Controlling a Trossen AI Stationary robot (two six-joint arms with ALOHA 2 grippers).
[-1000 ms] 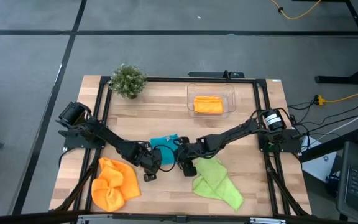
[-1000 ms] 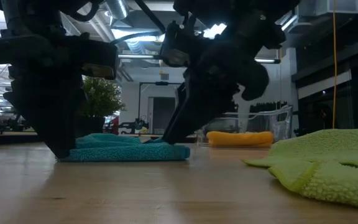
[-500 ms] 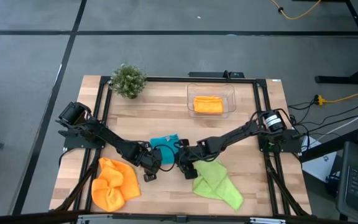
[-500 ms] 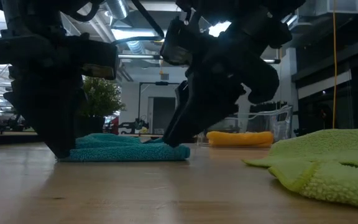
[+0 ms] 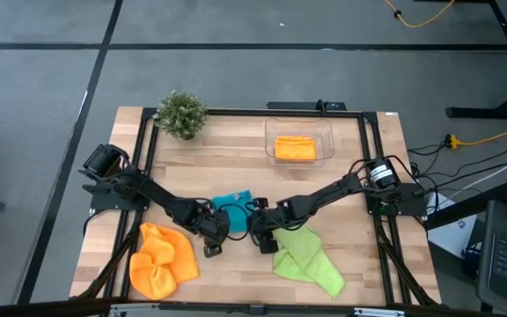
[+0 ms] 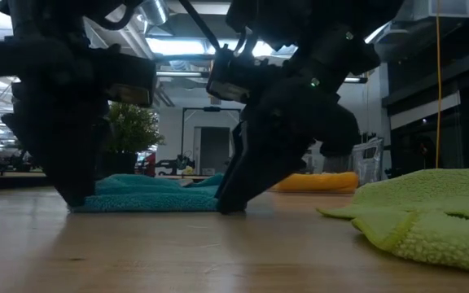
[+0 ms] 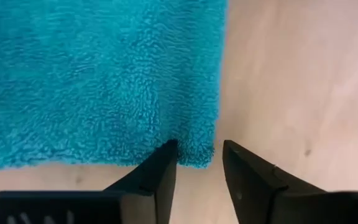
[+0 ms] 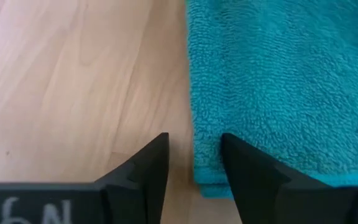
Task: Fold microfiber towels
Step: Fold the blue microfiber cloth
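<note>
A folded teal towel [image 5: 233,205] lies flat on the wooden table [image 5: 236,172], between my two grippers. My left gripper [image 5: 220,222] points down at its near-left corner [image 7: 197,155], open, one fingertip over the pile and one over bare wood. My right gripper [image 5: 255,224] slants down at the near-right corner, open, straddling the towel's right edge [image 8: 192,143]. A crumpled orange towel [image 5: 161,260] lies near left and a lime green towel [image 5: 306,260] near right. Another orange towel [image 5: 295,147] sits folded in the clear tub [image 5: 299,130]. My left gripper comes from above at the teal towel's near-left corner. One fingertip [image 7: 166,152] seems to rest on the pile, and the corner lies flat on the table between the fingers. My right gripper slants down from the right. One fingertip [image 8: 229,146] seems to rest on the towel's top beside its right edge, the other [image 8: 157,146] over wood. The stacked layers [image 8: 207,186] lie flat.
A small potted plant [image 5: 183,113] stands at the far left. The tub stands at the far right of middle. A black frame [image 5: 368,167] runs along the table's sides. Bare wood shows across the table's far middle.
My right gripper has sunk toward the table at the teal towel's right end and, in the low view, now stands in front of that end. The towel stays flat. My left gripper has kept still.
</note>
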